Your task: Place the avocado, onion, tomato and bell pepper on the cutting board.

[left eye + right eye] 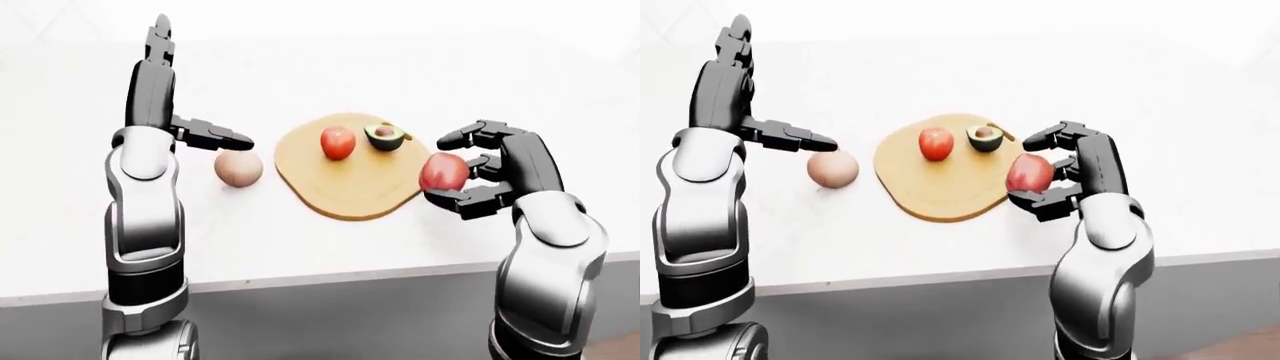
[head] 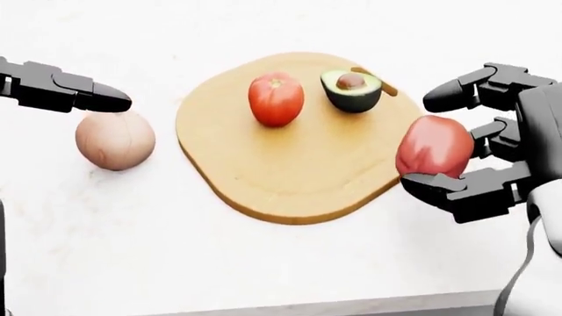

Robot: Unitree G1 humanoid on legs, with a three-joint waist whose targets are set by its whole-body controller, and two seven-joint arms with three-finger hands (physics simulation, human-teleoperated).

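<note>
A round wooden cutting board [image 2: 298,171] lies on the white counter, with a red tomato [image 2: 276,99] and a halved avocado [image 2: 351,90] on its upper part. My right hand [image 2: 439,141] is shut on the red bell pepper [image 2: 433,147], held just above the board's right edge. The pale brown onion [image 2: 115,140] rests on the counter left of the board. My left hand [image 1: 185,112] stands open above the onion, one finger [image 2: 87,97] reaching over it and the others [image 1: 160,34] pointing up.
The white counter [image 1: 300,240] ends in an edge near the bottom of the eye views, with a grey cabinet face [image 1: 330,315] beneath. A pale wall [image 1: 400,22] runs along the top.
</note>
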